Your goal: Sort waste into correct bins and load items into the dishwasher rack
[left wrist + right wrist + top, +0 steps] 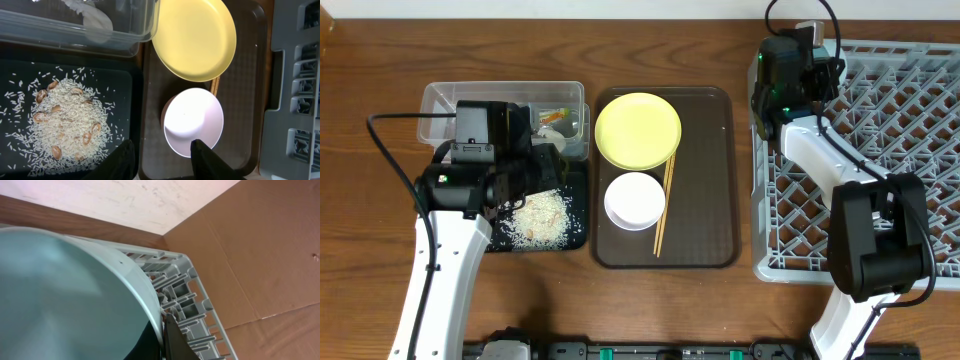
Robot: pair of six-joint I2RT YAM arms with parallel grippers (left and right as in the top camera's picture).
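Currently: left fingers (122, 162) spread apart, empty, above shallow black rectangular tray (15, 75) holding loose white rice (70, 120); right fingers (175, 342) pressed together on rim of round light blue bowl (60, 295), over corner of grey plastic lattice rack (185, 295); on brown serving tray (720, 180): round yellow plate (637, 130), white bowl (635, 200), wooden chopsticks (664, 205).

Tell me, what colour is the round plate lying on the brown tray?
Plain yellow, with no pattern. The round plate shows best in the overhead view.
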